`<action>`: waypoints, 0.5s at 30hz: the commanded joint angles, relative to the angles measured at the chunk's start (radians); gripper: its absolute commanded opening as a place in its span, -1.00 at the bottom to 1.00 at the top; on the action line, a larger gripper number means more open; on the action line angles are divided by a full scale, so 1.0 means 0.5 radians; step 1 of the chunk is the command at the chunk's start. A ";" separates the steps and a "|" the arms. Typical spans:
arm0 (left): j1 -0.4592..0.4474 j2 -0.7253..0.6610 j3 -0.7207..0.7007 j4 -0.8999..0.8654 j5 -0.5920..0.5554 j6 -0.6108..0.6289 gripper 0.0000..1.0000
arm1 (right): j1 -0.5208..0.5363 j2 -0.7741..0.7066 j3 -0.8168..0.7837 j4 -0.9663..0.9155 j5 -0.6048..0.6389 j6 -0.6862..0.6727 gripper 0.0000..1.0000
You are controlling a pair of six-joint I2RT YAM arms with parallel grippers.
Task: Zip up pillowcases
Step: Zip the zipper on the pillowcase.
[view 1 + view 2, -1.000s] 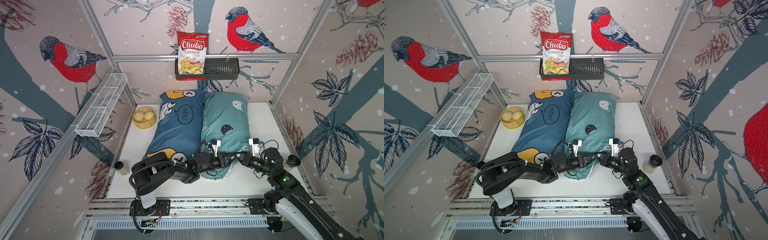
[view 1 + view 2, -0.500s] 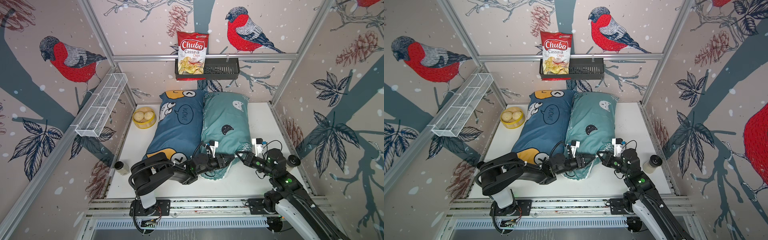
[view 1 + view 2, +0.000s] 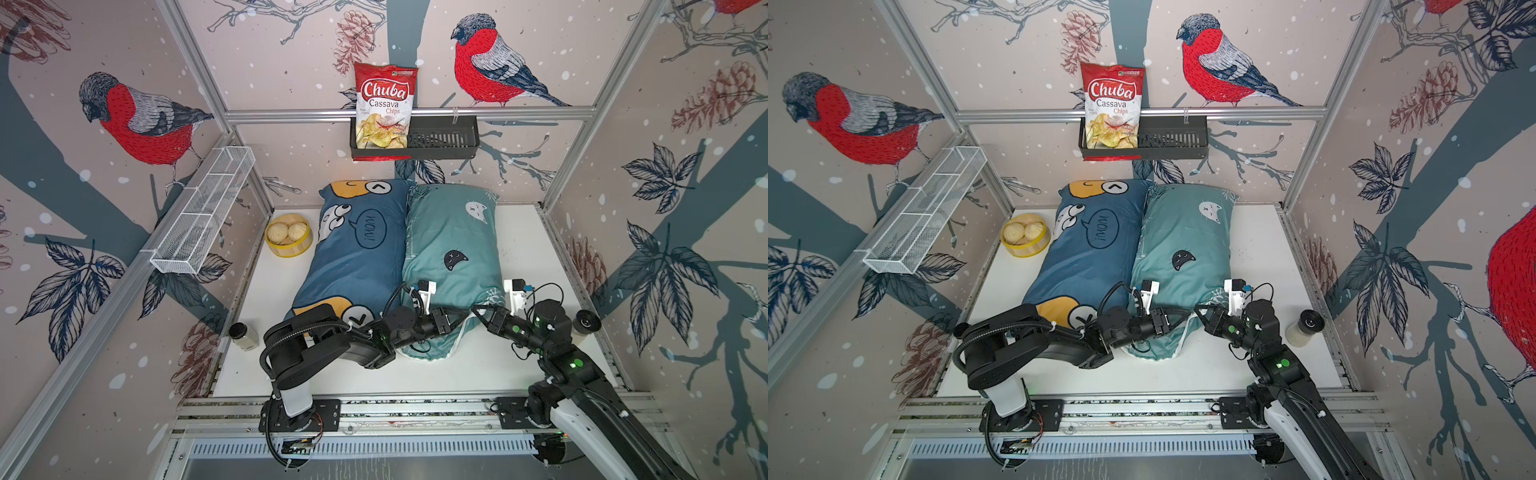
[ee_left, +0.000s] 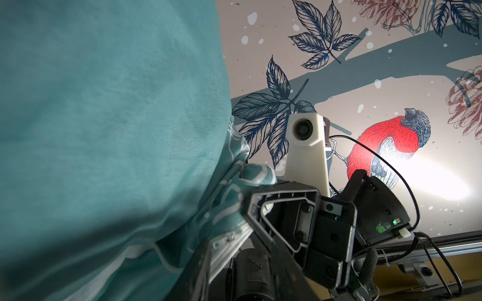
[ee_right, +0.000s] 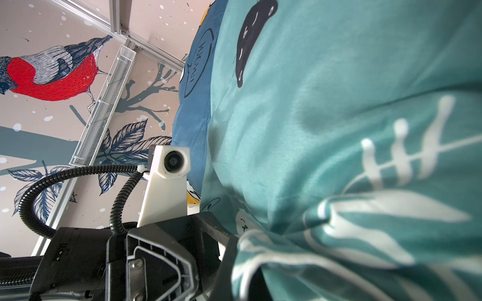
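Note:
Two pillowcases lie side by side on the white table: a dark blue one with cartoon faces and a teal one with cat heads. Both grippers meet at the teal one's near end. My left gripper is open, its jaws a little apart, with the white zipper edge running between them. My right gripper is shut on bunched teal fabric at that end's corner. The zipper's slider is hidden.
A yellow steamer with buns stands left of the blue pillow. One small jar is at the front left and another at the right edge. A black wall basket with a chips bag and a white wire basket hang above.
My left gripper's jaws have narrowed around the zipper edge and the gripper has shifted slightly left. The right gripper keeps its hold and has barely moved.

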 commanded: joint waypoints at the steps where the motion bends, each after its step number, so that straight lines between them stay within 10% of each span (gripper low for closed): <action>1: 0.002 0.009 0.008 0.153 0.022 -0.029 -0.26 | -0.004 -0.001 -0.007 0.063 -0.027 -0.028 -1.00; 15: -0.004 0.054 0.056 0.162 0.044 -0.045 -0.13 | -0.016 0.005 -0.031 0.127 -0.058 -0.015 -1.00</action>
